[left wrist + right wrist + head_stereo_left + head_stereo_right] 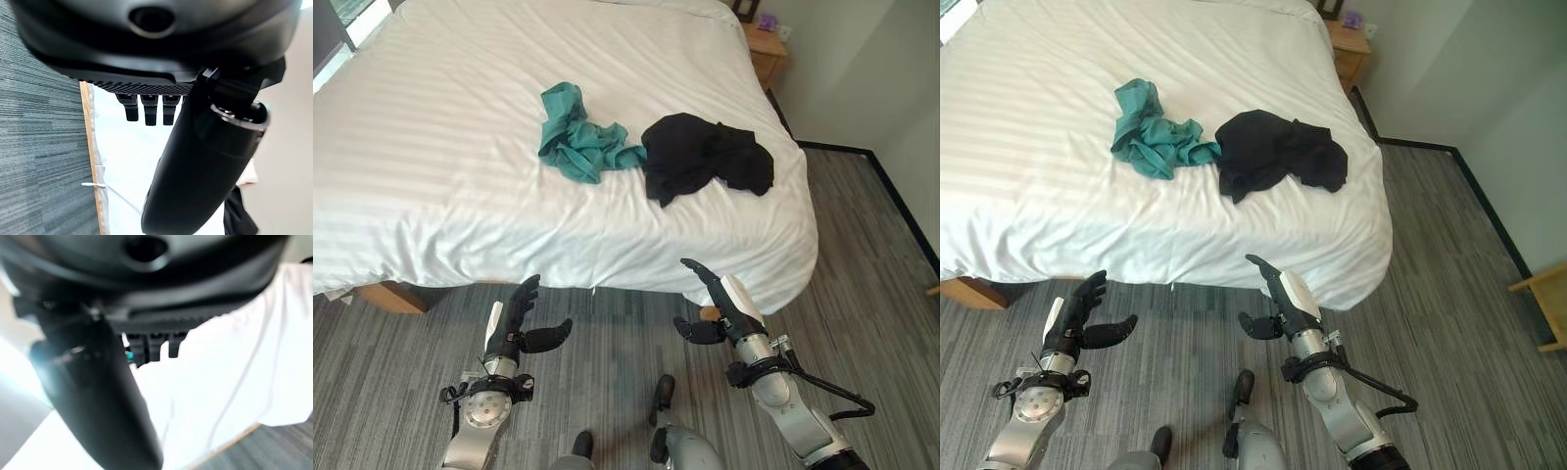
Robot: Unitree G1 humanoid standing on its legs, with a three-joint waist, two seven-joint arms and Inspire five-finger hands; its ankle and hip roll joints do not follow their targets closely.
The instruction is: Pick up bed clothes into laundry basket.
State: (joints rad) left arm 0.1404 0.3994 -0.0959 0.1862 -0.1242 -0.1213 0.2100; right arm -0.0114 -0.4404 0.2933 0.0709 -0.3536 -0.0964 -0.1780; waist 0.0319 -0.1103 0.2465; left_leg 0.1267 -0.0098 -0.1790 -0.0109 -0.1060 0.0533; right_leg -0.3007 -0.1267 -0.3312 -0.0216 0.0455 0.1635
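Target items: a teal garment (579, 138) and a black garment (705, 157) lie crumpled on the bed (460, 196), touching at their near edges where the teal cloth meets the black.
Item position: both sit on the near part of the bed's white cover, close to its near edge; the black one lies toward the robot's right, the teal one nearer the centre.
Direction from hands: both garments lie ahead of and above the hands, across the near edge of the mattress.
Long axis: the black garment spreads mainly side to side across the bed; the teal one runs from its far-left end toward its near-right end.
Left hand (521, 328): held low over the floor (862, 294) in front of the bed, fingers straight, thumb spread, holding nothing.
Right hand (720, 308): held low just before the bed's edge, fingers extended, thumb spread, holding nothing.
Nearer hand: judged the right hand for the black garment; the teal one lies roughly between the two arms.
Obstruction: nothing lies between hands and garments; the reach across the mattress is the likely constraint.
Surroundings: a wooden nightstand (768, 51) stands by the far right corner of the bed.
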